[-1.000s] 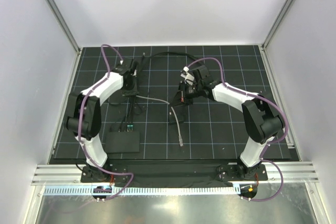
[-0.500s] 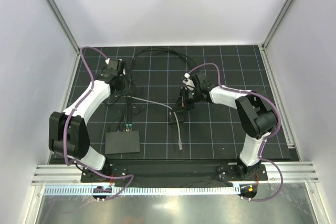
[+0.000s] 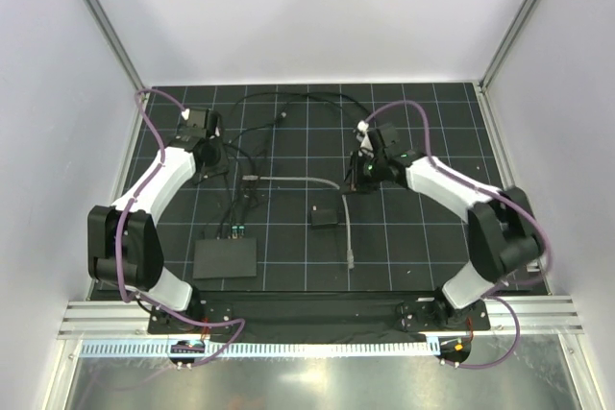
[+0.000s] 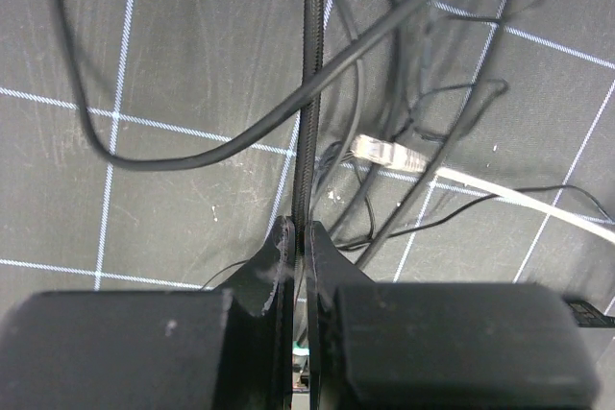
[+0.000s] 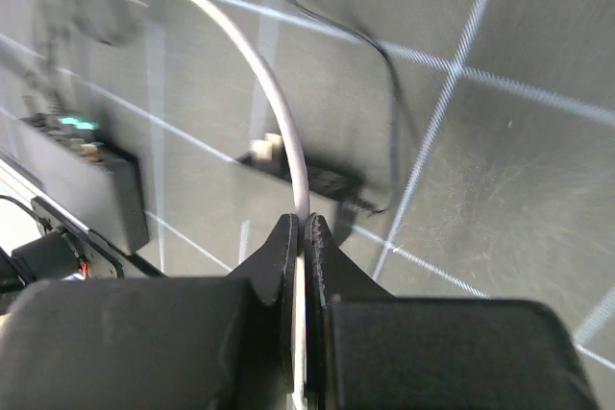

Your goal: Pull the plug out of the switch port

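The flat black switch box lies at the front left. Its port edge faces away from the arms, shows green lights and has thin black leads plugged in. The right wrist view shows this box too. My left gripper is well behind the box, shut on a black braided cable. A clear plug on a white cable lies loose on the mat. My right gripper is shut on that white cable, whose other end also lies free.
A small black square block sits mid-mat, right of the switch box, and also appears in the right wrist view. Black cables loop across the back of the mat. White walls and metal rails enclose the gridded mat.
The left arm swung left and back with the black cable. The right arm moved right, dragging the white cable along. The small block now lies apart from the right gripper.
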`<state>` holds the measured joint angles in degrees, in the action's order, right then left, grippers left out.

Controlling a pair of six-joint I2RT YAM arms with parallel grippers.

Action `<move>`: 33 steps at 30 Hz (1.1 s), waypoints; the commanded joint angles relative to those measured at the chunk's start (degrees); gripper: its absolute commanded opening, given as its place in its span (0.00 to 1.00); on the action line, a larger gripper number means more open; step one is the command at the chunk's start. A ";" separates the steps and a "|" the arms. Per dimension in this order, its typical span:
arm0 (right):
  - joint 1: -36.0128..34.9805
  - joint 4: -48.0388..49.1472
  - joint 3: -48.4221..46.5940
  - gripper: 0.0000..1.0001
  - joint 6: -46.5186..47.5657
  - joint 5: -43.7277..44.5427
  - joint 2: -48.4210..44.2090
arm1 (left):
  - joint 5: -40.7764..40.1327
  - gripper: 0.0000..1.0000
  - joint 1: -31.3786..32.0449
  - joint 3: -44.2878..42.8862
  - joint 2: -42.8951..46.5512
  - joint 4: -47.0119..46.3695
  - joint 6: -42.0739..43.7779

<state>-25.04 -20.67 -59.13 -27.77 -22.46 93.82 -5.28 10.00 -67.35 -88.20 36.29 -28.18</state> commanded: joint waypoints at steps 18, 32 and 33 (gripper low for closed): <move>0.16 -20.80 -37.88 0.01 7.20 31.65 -5.85 | 0.18 0.00 -0.95 2.05 0.84 -2.81 -1.26; 26.34 -21.25 -29.64 0.01 16.95 33.70 0.65 | 5.10 0.50 -2.44 -1.73 0.92 -2.19 -2.31; 26.96 -21.43 -29.03 0.01 17.13 33.97 2.14 | 5.10 0.52 -2.35 -1.73 1.19 -2.10 -2.92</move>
<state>0.69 -42.02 -89.80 -14.50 10.98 93.56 -1.80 7.79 -66.85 -88.23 35.38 -29.98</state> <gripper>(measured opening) 0.056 0.502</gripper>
